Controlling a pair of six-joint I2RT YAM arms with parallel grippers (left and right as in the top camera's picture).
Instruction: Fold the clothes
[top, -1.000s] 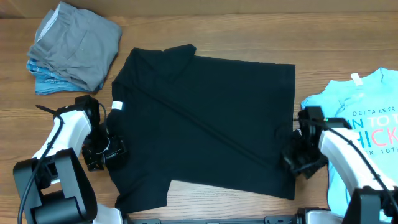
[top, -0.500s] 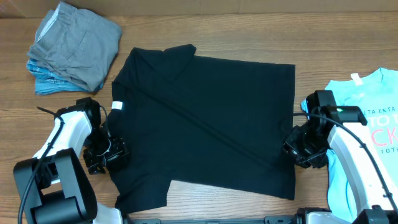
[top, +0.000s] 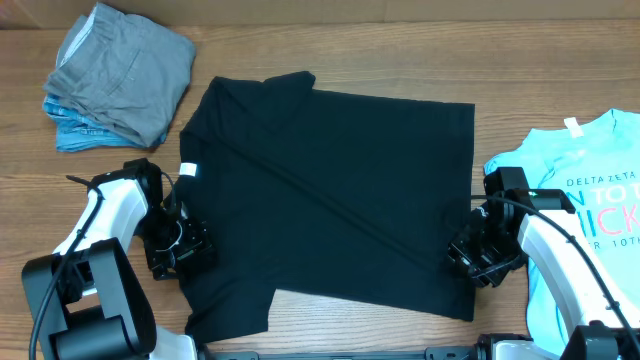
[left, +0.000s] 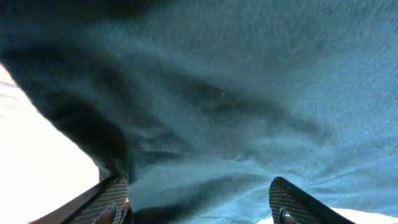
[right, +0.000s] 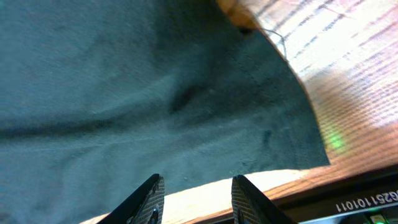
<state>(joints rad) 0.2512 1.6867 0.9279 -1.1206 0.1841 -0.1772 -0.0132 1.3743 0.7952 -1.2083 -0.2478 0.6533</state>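
The black T-shirt (top: 330, 190) lies spread on the wooden table, its small white neck tag (top: 188, 170) at the left edge. My left gripper (top: 188, 250) is over the shirt's left edge. In the left wrist view it (left: 199, 199) stands wide open, with rumpled black cloth (left: 236, 93) lying between the fingers. My right gripper (top: 470, 252) is at the shirt's right edge. In the right wrist view it (right: 198, 199) is open over bare wood, and the shirt's hem (right: 124, 93) lies just ahead of the fingertips.
A folded pile of grey clothes (top: 120, 75) with a blue piece (top: 75, 130) under it sits at the back left. A light-blue printed tee (top: 590, 200) lies at the right edge, partly under my right arm. The table's front edge is close behind both grippers.
The right gripper's jaws have parted; it drew back a little to the right, then came back to the shirt's right edge. The left gripper has shifted slightly inward over the cloth.
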